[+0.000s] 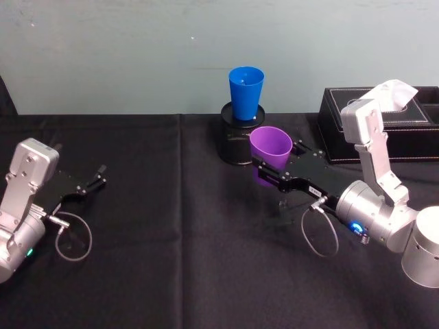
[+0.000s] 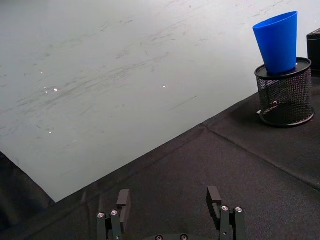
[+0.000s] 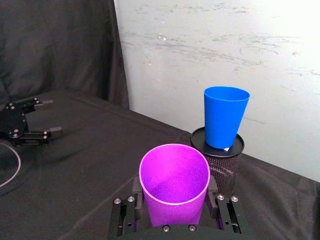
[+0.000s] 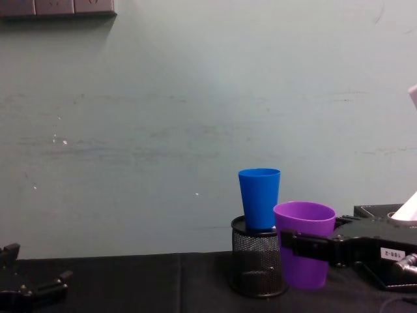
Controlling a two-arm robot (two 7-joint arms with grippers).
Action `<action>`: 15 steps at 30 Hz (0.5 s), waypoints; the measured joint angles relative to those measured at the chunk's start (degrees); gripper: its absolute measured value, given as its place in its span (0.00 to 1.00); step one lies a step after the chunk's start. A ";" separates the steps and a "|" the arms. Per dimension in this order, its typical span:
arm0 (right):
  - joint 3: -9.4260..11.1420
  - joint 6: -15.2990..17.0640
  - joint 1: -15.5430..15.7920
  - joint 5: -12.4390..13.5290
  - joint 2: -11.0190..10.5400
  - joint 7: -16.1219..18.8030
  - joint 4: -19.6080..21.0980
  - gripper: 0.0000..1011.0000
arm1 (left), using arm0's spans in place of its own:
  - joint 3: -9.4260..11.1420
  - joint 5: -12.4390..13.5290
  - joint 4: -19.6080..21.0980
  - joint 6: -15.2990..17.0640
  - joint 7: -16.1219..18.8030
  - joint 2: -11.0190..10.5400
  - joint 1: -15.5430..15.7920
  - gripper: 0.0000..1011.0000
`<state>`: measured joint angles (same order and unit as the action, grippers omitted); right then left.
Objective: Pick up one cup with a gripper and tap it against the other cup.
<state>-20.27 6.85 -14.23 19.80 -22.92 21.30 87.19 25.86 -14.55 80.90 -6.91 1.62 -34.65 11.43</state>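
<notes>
Right gripper [image 1: 276, 159] clamps the purple plastic tumbler [image 1: 269, 145] (left gripper [image 1: 96, 177] parked far left, spread wide), and if I tap hard the blue plastic tumbler [image 1: 245, 92] likely topples off its black mesh holder [image 1: 233, 140].

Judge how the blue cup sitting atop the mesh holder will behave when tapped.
Probably light: the blue cup looks like thin plastic. Likely to tip, since it stands tall with its narrow base on the mesh holder.

Plain purple cup [image 1: 270, 147], bright blue cup [image 1: 245, 92], black mesh holder [image 1: 232, 145], black tablecloth [image 1: 171, 240], pale green wall [image 1: 137, 55]
</notes>
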 joint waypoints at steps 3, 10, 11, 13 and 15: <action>0.00 0.00 0.00 0.00 0.00 0.00 0.00 0.72 | 0.00 0.00 0.00 0.00 0.00 0.00 0.00 0.99; 0.00 0.00 0.00 0.00 0.00 0.00 0.00 0.72 | 0.00 0.01 0.00 0.00 0.00 0.00 0.00 0.99; 0.00 0.00 0.00 0.00 0.00 0.00 0.00 0.72 | 0.00 0.00 0.00 0.00 0.00 0.00 0.00 0.99; 0.00 0.00 0.00 0.00 0.00 0.00 0.00 0.72 | 0.00 0.00 0.00 0.00 0.00 0.00 0.00 0.99; 0.00 0.00 0.00 0.00 0.00 0.00 0.00 0.72 | 0.00 0.00 0.00 0.00 0.00 0.00 0.00 0.99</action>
<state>-20.27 6.85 -14.23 19.80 -22.92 21.30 87.19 25.86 -14.55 80.90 -6.91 1.62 -34.65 11.43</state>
